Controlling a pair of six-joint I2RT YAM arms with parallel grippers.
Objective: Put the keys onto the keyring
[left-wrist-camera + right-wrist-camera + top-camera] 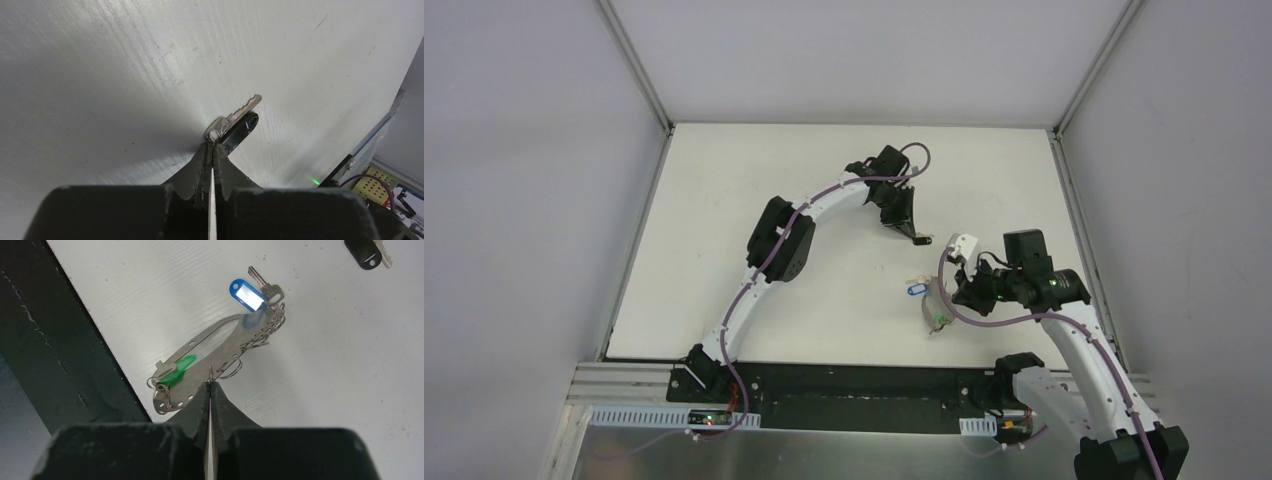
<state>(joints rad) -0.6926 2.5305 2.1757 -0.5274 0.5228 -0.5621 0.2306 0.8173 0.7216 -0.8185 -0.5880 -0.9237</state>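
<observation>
Fingers first: my left fingers (pixel 212 149) are shut, pinching the black key (pixel 234 115) by its head, blade and tag jutting just past my tips above the table (pixel 100 75). My right fingers (pixel 210 386) are clamped on a small ring of the keyring (pixel 220 337), which spreads beyond them, with the blue key (pixel 248 293) at its far end and the green key (pixel 179 368) to the left. I judge the key light, stiff and slick, so I should hold it flat across the head. The rings look springy and floppy.
</observation>
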